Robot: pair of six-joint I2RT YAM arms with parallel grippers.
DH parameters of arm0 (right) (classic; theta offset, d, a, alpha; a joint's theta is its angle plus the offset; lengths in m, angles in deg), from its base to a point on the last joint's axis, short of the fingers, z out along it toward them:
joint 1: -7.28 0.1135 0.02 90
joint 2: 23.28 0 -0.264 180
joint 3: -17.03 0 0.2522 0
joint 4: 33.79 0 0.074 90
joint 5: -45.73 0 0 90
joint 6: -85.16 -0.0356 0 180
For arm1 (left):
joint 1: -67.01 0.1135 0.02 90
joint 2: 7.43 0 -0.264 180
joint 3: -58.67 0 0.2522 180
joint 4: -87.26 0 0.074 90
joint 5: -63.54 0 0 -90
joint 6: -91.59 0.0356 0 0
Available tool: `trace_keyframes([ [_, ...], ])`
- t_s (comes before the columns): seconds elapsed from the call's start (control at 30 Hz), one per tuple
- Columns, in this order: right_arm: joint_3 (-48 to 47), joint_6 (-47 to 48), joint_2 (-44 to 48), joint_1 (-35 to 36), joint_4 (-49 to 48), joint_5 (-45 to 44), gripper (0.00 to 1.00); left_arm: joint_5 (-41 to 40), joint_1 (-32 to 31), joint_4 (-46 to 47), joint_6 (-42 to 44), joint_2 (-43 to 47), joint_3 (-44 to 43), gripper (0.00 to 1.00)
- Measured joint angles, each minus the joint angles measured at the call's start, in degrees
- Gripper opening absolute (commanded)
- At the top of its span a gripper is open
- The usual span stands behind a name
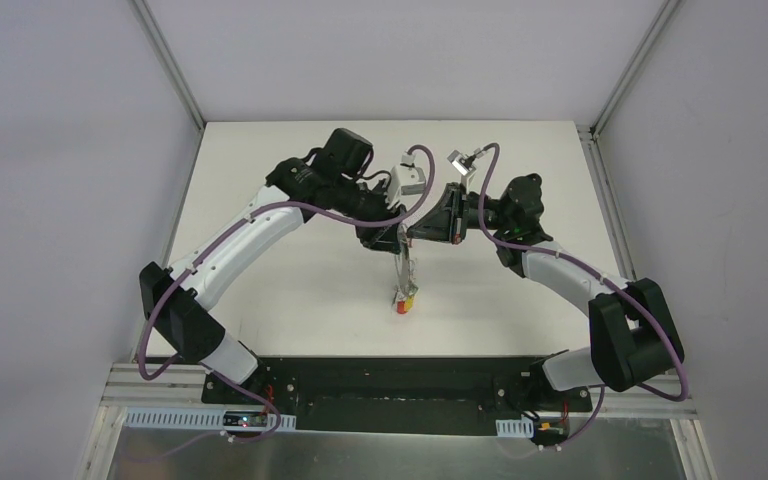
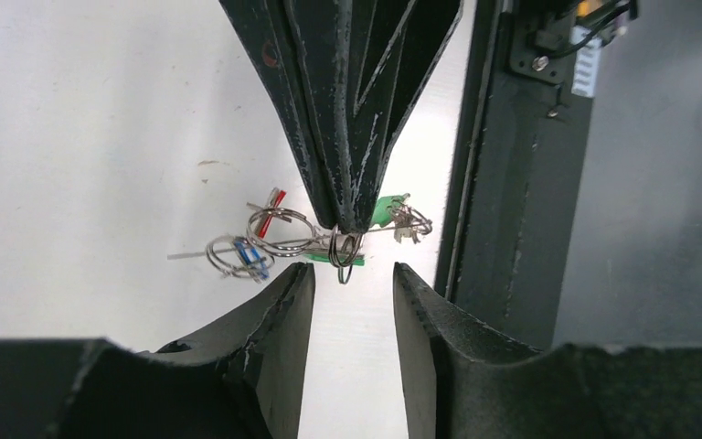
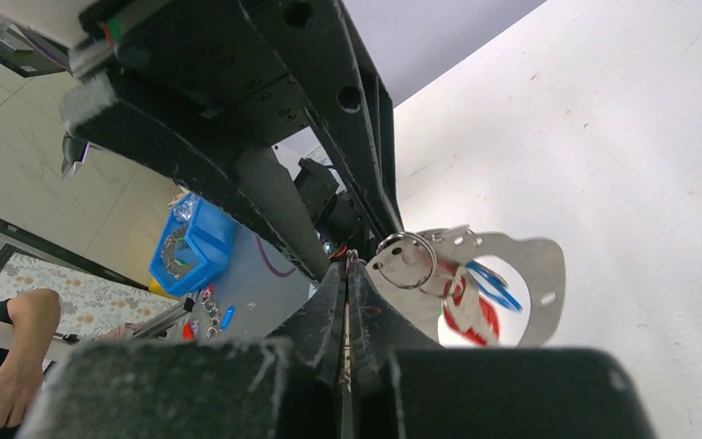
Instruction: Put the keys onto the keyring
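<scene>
Right jaws pinched together on the keyring [image 1: 401,268], holding it up off the table [image 1: 290,300] so the keys [image 1: 406,302] dangle below it. Left jaws apart, gripping nothing, mouth facing the ring right beside the pinch. Probably placed there to steady the wire or feed a key. Red, blue and green tags bunch near the pinch.
</scene>
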Motion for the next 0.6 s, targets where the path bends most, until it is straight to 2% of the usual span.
trace_keyframes([
  [0.37,0.04,0.37,0.00,0.00,0.02,0.11,0.00,8.17,3.74,3.50,-7.89,-0.79,0.00,0.37],
  [0.6,0.04,0.37,0.00,-0.02,0.00,0.11,0.00,10.40,3.74,5.55,-10.99,-1.81,0.00,0.27],
])
